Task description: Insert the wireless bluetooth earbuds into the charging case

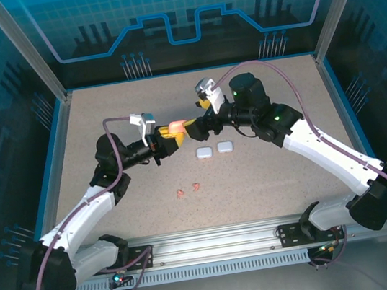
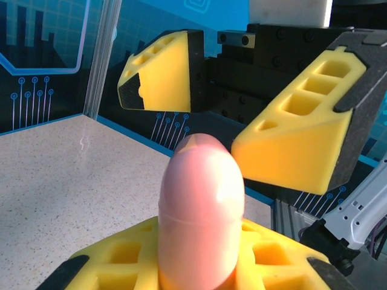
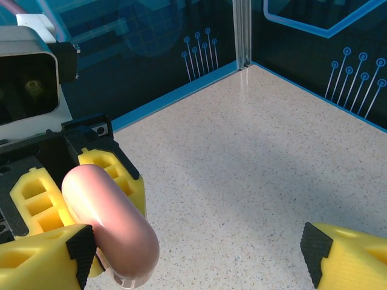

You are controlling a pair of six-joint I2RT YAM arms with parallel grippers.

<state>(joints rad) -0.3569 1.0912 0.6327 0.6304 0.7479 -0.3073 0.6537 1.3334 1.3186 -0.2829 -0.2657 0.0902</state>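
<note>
- Pink charging case [image 2: 202,211] stands on end in the foreground of the left wrist view, rounded top up and lid seam shut.
- Clenched on the lower half of the pink charging case, the left gripper [image 1: 169,135] holds it clear of the speckled table [image 1: 103,122] near the centre. The hold seems meant to present the lid end to the other arm.
- Loose on the table, the two salmon-red earbuds [image 1: 179,193] lie close together, nearer the arm bases and well apart from the raised case (too small to tell which way their stems point). They are likely left there because the case has to be opened first.
- Facing the left arm across the case, the right gripper [image 3: 196,251] has its jaws spread wide and grasps nothing. One yellow finger [image 3: 36,266] sits just beside the case, though whether it touches cannot be told. The wide spread looks suited to taking the lid end.
- Closed and side by side, two white cases [image 1: 204,153] rest on the table just on the near side of the meeting grippers, touched by neither arm (apparently set aside while the pink one is handled).
</note>
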